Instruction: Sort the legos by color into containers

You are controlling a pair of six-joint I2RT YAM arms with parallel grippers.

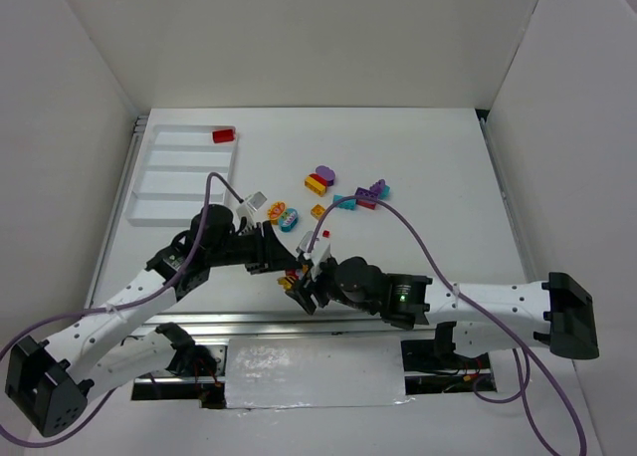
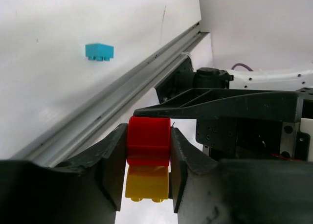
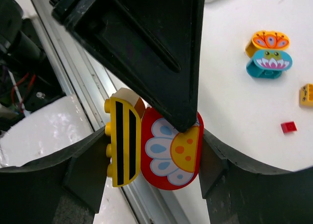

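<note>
A red rounded lego with a flower print (image 3: pixel 171 155) and a yellow black-striped lego (image 3: pixel 122 141) are joined side by side. My left gripper (image 2: pixel 148 150) is shut on the red lego (image 2: pixel 148 141), with the yellow one (image 2: pixel 146 182) below it between the jaws. My right gripper (image 3: pixel 151 160) is closed around the same pair from the other side. Both grippers meet at the table's near edge, left (image 1: pixel 287 267) and right (image 1: pixel 302 290). The white tray (image 1: pixel 149 192) lies at the back left, with one red lego (image 1: pixel 223 134) in its far compartment.
Loose legos lie mid-table: a purple, yellow and red group (image 1: pixel 320 179), a teal and purple cluster (image 1: pixel 363 194), an orange and teal rounded pair (image 1: pixel 286 217), a small orange one (image 1: pixel 318 211) and a tiny red one (image 1: pixel 325 234). A metal rail (image 2: pixel 98 116) runs along the near edge.
</note>
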